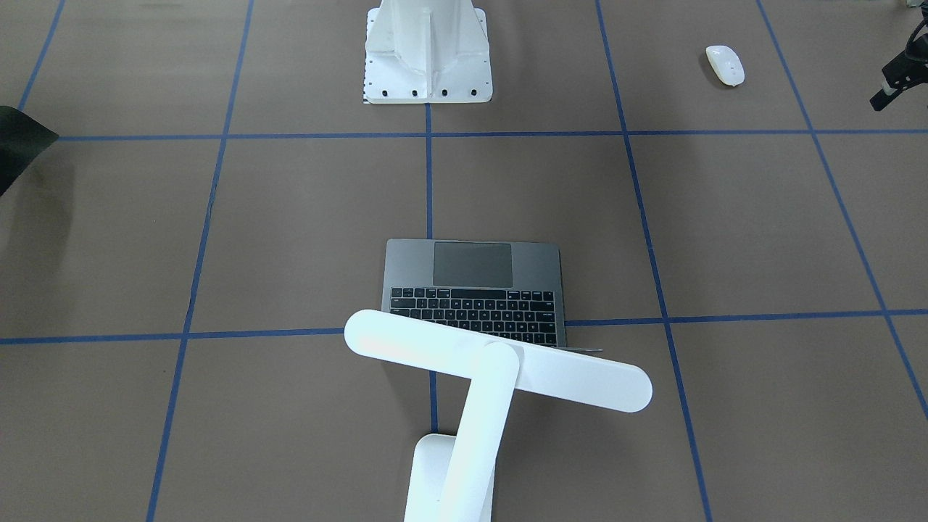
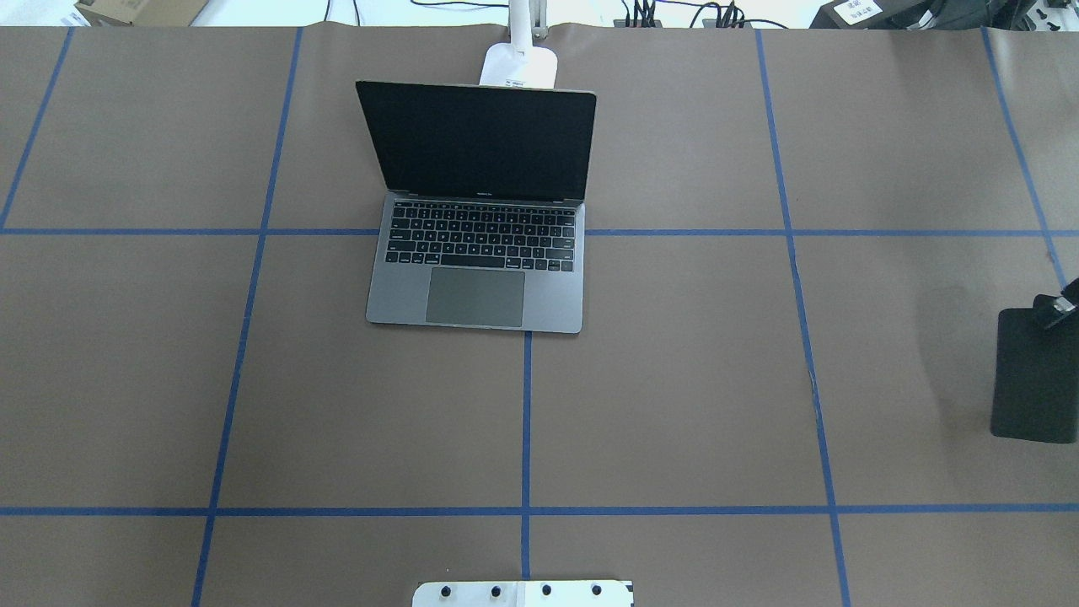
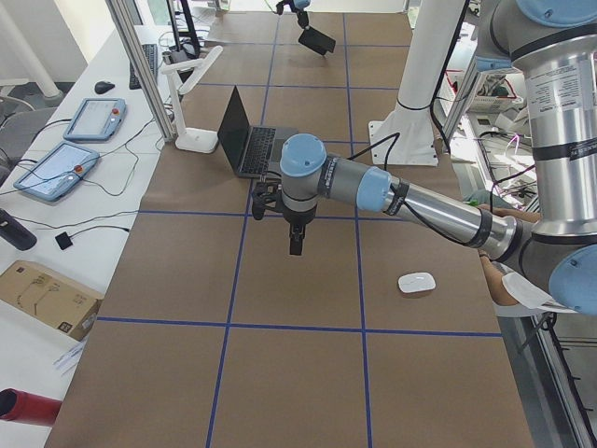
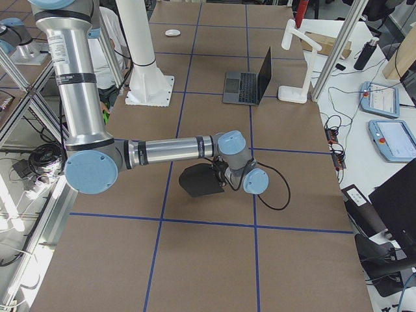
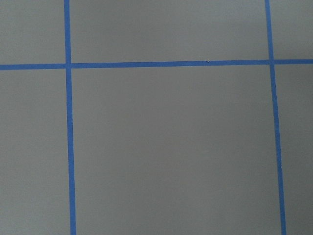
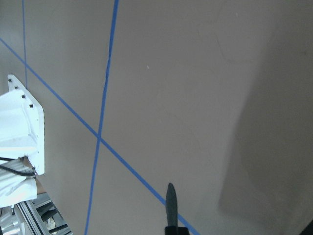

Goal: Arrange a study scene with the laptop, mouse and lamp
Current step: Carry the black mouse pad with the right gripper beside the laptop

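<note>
From where I stand, the brown table (image 2: pixel 674 379), gridded with blue tape, carries the open laptop (image 2: pixel 477 253) at upper centre of the overhead view. The lamp (image 2: pixel 520 66) base sits just behind its screen. In the front view the mouse (image 1: pixel 725 64) lies upper right and the white pedestal (image 1: pixel 428 72) stands top centre.

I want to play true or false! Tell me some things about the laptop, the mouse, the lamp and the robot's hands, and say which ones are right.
The laptop is open. True.
The mouse sits on the laptop. False: it lies on the table, far off to one side.
The lamp stands behind the laptop's screen. True.
The left gripper holds the mouse. False: it hangs over bare table, apart from the mouse.
The right gripper holds a black mat. True.
</note>
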